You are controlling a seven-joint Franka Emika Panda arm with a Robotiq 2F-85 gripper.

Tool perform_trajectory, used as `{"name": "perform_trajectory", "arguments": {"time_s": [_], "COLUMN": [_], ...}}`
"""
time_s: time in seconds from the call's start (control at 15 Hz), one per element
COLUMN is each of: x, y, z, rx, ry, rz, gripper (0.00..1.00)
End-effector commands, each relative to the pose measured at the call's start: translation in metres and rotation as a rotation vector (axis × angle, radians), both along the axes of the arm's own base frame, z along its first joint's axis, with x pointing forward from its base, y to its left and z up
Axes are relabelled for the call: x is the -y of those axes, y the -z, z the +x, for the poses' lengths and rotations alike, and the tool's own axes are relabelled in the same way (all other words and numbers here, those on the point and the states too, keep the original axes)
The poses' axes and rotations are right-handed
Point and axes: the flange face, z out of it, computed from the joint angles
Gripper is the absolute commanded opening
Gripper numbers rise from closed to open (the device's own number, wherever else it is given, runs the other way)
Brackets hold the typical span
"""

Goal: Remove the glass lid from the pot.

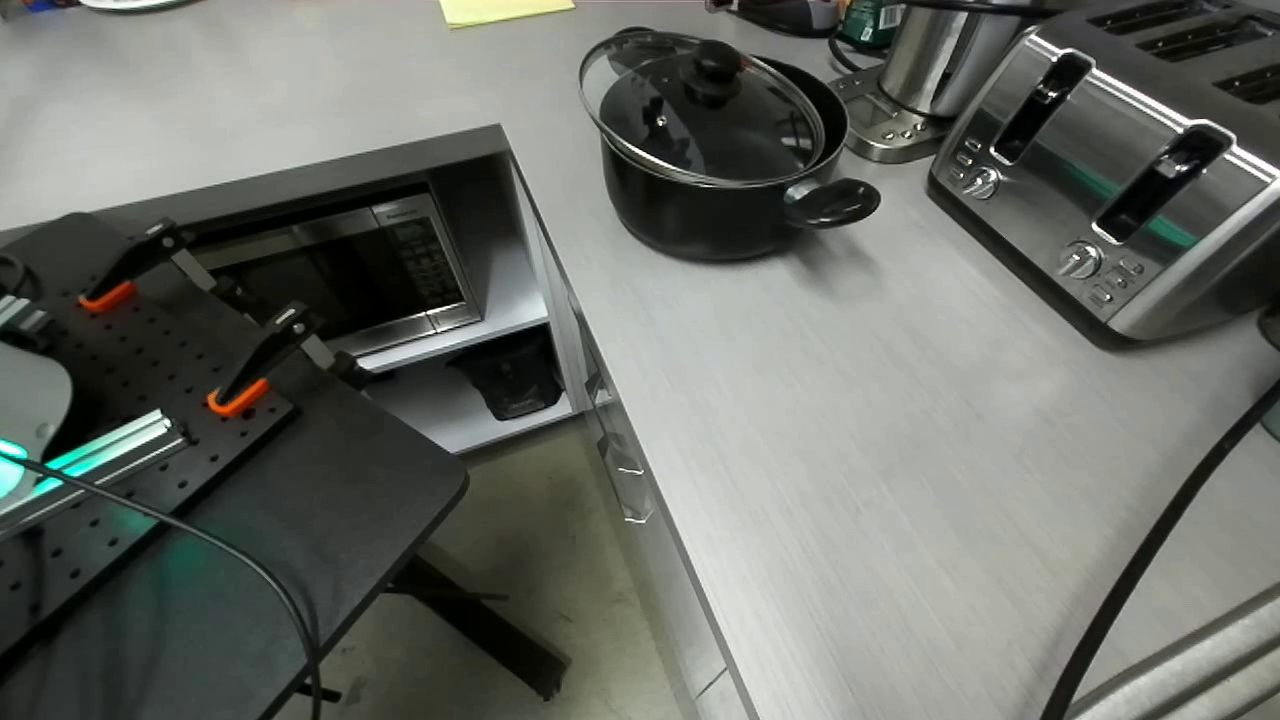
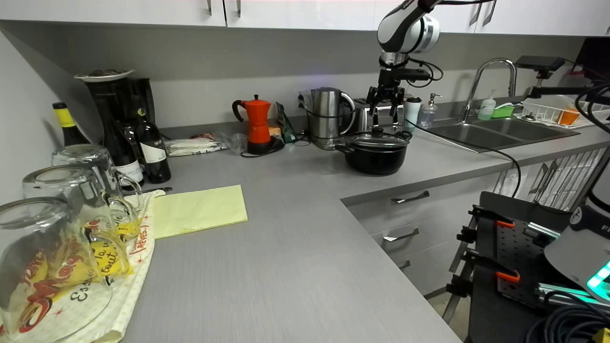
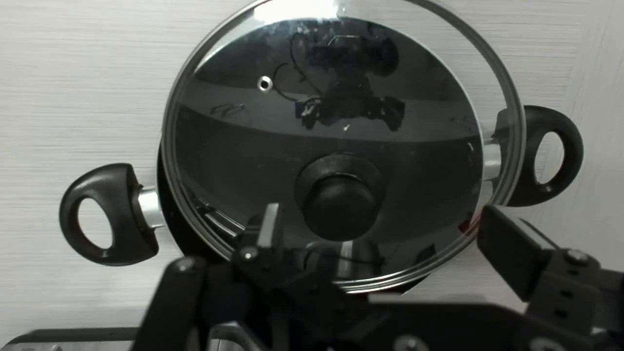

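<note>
The black pot [image 1: 690,220] stands on the grey counter; it also shows in an exterior view [image 2: 376,162] and in the wrist view [image 3: 109,214]. The clear glass lid [image 1: 745,135] with its metal rim and black knob rests on the pot, set off-centre, so a strip of the pot's dark inside shows. The lid fills much of the wrist view [image 3: 399,195]. My gripper [image 2: 385,116] is open and empty just above the lid. In the wrist view the gripper [image 3: 380,226] has its fingers spread wide, with the knob [image 3: 341,207] between them, nearer the left finger. The gripper is out of the other exterior frame.
A steel toaster [image 1: 1110,170] and a steel kettle [image 2: 325,114] stand close behind the pot. A red moka pot [image 2: 259,124] stands farther along the wall. A black cable [image 2: 476,145] crosses the counter by the sink [image 2: 505,131]. The counter's front edge [image 2: 381,191] lies near the pot.
</note>
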Motion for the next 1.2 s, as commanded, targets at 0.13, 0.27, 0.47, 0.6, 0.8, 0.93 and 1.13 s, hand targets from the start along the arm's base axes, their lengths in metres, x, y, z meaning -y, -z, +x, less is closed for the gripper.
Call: {"name": "perform_trajectory", "arguments": {"time_s": [0.13,0.27,0.47,0.6,0.8,0.93,1.13], "x": [-0.007,-0.005,0.000,0.002,0.005,0.007,0.008], "y": [0.028,0.038,0.049,0.055,0.060,0.061,0.061], "z": [0.002,0.004,0.007,0.008,0.010,0.011,0.011], "rx": [-0.021,-0.031,-0.034,-0.031,-0.020,-0.010,0.002], "ry": [0.006,0.012,0.031,0.044,0.053,0.060,0.064], "rz": [-0.053,-0.059,-0.070,-0.074,-0.087,-0.094,-0.103], "gripper": [1.00,1.00,1.00,1.00,1.00,1.00,1.00]}}
